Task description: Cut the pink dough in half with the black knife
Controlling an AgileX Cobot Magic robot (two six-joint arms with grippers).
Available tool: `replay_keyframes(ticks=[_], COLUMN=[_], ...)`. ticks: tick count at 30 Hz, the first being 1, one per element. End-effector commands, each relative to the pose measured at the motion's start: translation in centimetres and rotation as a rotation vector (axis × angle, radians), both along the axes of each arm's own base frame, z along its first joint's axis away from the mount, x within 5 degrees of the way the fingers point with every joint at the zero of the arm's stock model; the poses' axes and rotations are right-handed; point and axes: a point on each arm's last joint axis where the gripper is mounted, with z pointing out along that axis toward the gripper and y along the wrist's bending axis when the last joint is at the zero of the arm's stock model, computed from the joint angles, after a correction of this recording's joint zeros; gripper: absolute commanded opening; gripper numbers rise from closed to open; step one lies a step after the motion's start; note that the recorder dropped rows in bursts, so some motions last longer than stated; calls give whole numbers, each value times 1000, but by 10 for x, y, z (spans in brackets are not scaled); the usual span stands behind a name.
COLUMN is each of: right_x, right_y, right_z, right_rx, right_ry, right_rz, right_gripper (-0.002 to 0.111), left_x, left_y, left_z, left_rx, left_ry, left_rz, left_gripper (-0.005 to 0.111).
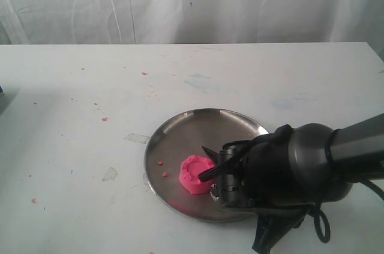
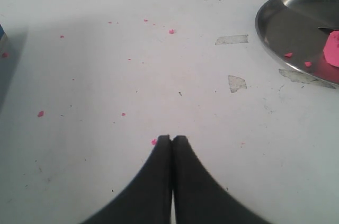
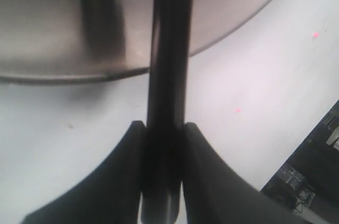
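Pink dough [image 1: 195,175] uncut, right end effector [image 3: 164,128] clamping black knife [image 3: 168,75] above

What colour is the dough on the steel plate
Bright pink dough, seen best in the exterior view.

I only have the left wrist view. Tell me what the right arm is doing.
Observer: The right pincer is shut on the black knife, handle clamped between its fingers.
Operator: Report where the blade is.
Observer: In the exterior view the knife tip pokes out just above the pink dough, which looks to be still one piece with a dented top.
Operator: Give me the dough's spot in the plate.
Observer: It sits in the steel plate, toward the near side, with two small pink crumbs to its left.
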Motion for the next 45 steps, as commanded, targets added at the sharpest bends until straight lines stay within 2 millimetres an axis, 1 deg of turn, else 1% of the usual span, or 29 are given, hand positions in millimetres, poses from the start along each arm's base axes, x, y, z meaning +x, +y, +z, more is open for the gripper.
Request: replay_keyframes(ticks=[1, 8, 11, 15, 19, 22, 25, 30, 31, 34, 37, 39, 41, 45], right_x=[2, 13, 19, 29, 38, 42, 47, 60, 62, 66, 68, 69, 70, 63], right_y=[-3, -7, -13, -25, -42, -55, -69, -100, -109, -126, -137, -140, -138, -124], right_z=[2, 11, 16, 29, 44, 54, 60, 61, 61, 59, 58, 59, 61, 64], right_rx=[-30, -84, -43, 31, 167, 295, 405, 545, 576, 676, 786, 867, 955, 1082], right_ry=[-24, -147, -156, -188, -212, -186, -164, -141, -138, -104, -64, -39, -3, 135], right_rz=[14, 34, 4, -46, -135, -197, -256, -407, -445, -535, -593, -604, -590, -501], right_gripper=[0, 0, 0, 0, 0, 0, 0, 0, 0, 0, 0, 0, 0, 0], left_x=[0, 0, 0, 0, 0, 0, 0, 0, 0, 0, 0, 0, 0, 0], left_y=[0, 0, 0, 0, 0, 0, 0, 0, 0, 0, 0, 0, 0, 0], left_z=[-2, -2, -2, -2, -2, -2, -2, -2, -2, -2, -2, -2, -2, -2], left_rx=[1, 1, 1, 1, 1, 1, 1, 1, 1, 1, 1, 1, 1, 1], left_ry=[1, 1, 1, 1, 1, 1, 1, 1, 1, 1, 1, 1, 1, 2], left_rz=[3, 3, 3, 3, 3, 3, 3, 3, 3, 3, 3, 3, 3, 3], left_gripper=[0, 0, 0, 0, 0, 0, 0, 0, 0, 0, 0, 0, 0, 0])
